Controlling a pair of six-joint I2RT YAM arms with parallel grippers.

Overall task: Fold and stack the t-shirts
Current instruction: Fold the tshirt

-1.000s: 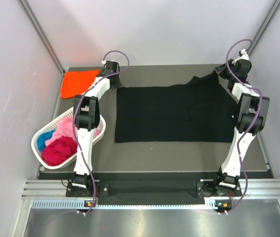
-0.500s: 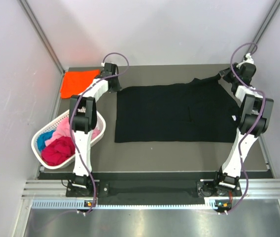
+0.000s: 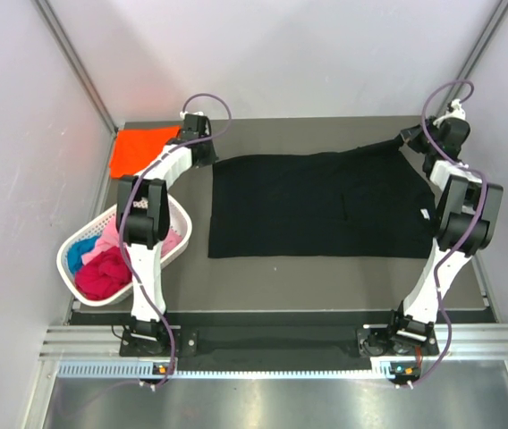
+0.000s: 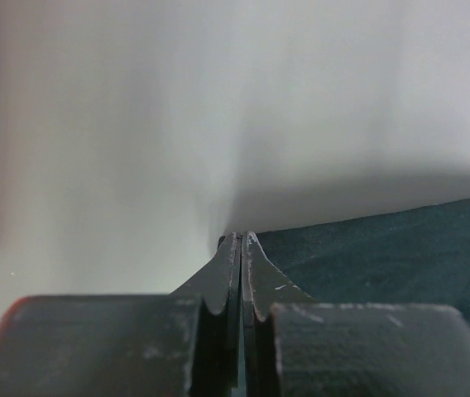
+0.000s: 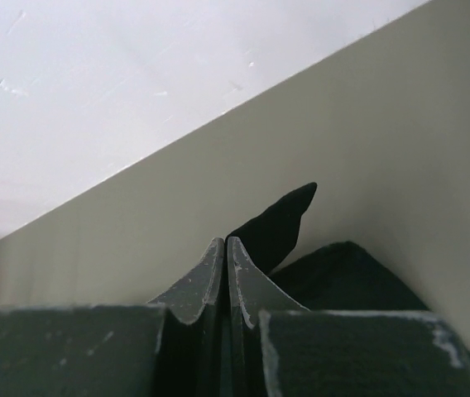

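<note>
Black t-shirt [image 3: 312, 206] was spread across the middle of the dark surface [image 3: 281, 277], its long side running from left to right. Most of the cloth was laid flat, while its far right corner was raised off the surface in a taut peak. That corner was pinched by the right fingers [image 5: 215, 263], which were pressed together with a tongue of black cloth seen sticking out past their tips in the right wrist view. The far left corner was met by the left fingers [image 4: 233, 255], likewise pressed together, with the cloth's edge seen at their tips. Both arms were stretched out to the far side of the surface. An orange t-shirt [image 3: 140, 150] was laid flat at the far left corner, just beside the left arm. Near the left edge a white lattice basket [image 3: 82, 232] was set, tilted, and pink [image 3: 115, 234], magenta [image 3: 106, 273] and blue [image 3: 75, 256] t-shirts were bundled inside it.
</note>
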